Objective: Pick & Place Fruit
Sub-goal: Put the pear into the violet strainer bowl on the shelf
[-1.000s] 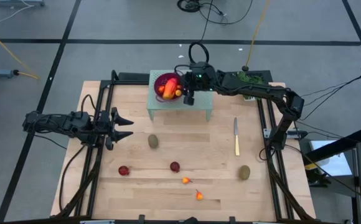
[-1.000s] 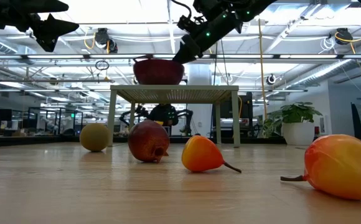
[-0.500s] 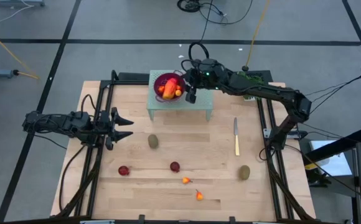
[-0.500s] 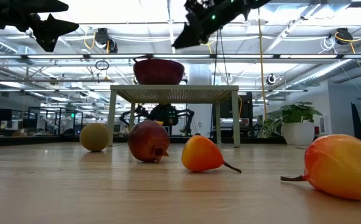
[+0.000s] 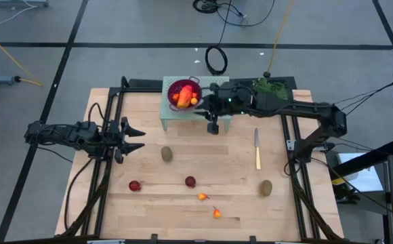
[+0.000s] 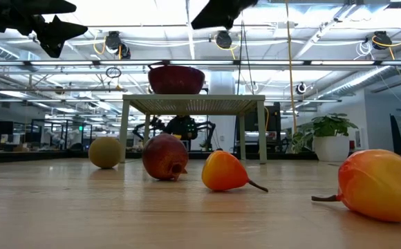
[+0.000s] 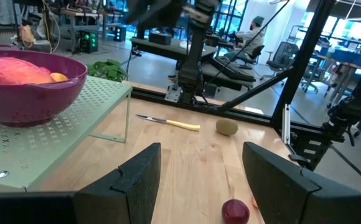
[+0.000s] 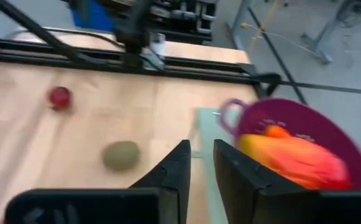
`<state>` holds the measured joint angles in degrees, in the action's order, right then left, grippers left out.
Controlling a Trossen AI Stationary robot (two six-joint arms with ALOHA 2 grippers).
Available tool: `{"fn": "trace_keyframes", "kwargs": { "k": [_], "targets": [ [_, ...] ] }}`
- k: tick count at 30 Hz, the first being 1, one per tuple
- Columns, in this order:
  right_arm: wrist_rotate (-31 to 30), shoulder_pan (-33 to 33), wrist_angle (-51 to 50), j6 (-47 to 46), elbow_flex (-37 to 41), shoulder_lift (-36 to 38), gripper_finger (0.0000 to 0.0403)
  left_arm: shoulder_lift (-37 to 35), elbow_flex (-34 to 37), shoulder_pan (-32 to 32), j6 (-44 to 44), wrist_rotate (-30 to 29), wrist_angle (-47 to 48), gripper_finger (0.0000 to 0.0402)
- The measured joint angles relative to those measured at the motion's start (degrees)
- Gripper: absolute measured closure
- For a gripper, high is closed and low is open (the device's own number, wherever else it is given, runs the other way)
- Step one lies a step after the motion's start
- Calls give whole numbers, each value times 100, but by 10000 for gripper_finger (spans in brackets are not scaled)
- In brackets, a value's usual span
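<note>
A purple bowl (image 5: 184, 93) stands on a pale green stand (image 5: 222, 120) at the table's far side. It holds a red-orange oblong fruit (image 8: 292, 158) and a small orange one (image 5: 194, 101). My right gripper (image 5: 213, 127) hangs high over the stand's near edge, beside the bowl, its fingers (image 8: 175, 168) a narrow gap apart with nothing between them. On the table lie two brown-green ovals (image 5: 167, 154) (image 5: 267, 188), two dark red balls (image 5: 135, 185) (image 5: 190, 181) and two tiny orange fruits (image 5: 202, 196) (image 5: 217, 213). My left gripper (image 5: 139, 139) waits open and level over the table's left side.
A yellow-handled knife (image 5: 257, 149) lies on the table's right part, between the stand and the right oval. Black frame rails run along the table's left and right edges. Bare wood lies between the stand and the row of fruits.
My right gripper has drawn back from the bowl's rim, rising and going toward the table's near edge, as far as the stand's near edge. The fruits in the bowl and on the table have stayed where they were.
</note>
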<state>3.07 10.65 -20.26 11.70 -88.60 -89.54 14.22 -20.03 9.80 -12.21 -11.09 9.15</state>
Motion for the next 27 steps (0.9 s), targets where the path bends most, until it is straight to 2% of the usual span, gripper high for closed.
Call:
{"fn": "trace_keyframes", "kwargs": {
  "k": [10, 20, 27],
  "targets": [
    [4, -960, 18, -664, 0, 4, 344, 2, 0, 0, 0, 2, 0, 174],
    [27, -1588, -202, -2110, 0, 4, 344, 2, 0, 0, 0, 2, 0, 174],
    [752, -1956, -968, -2128, 0, 2, 344, 0, 0, 0, 0, 2, 2, 174]
  ]
}}
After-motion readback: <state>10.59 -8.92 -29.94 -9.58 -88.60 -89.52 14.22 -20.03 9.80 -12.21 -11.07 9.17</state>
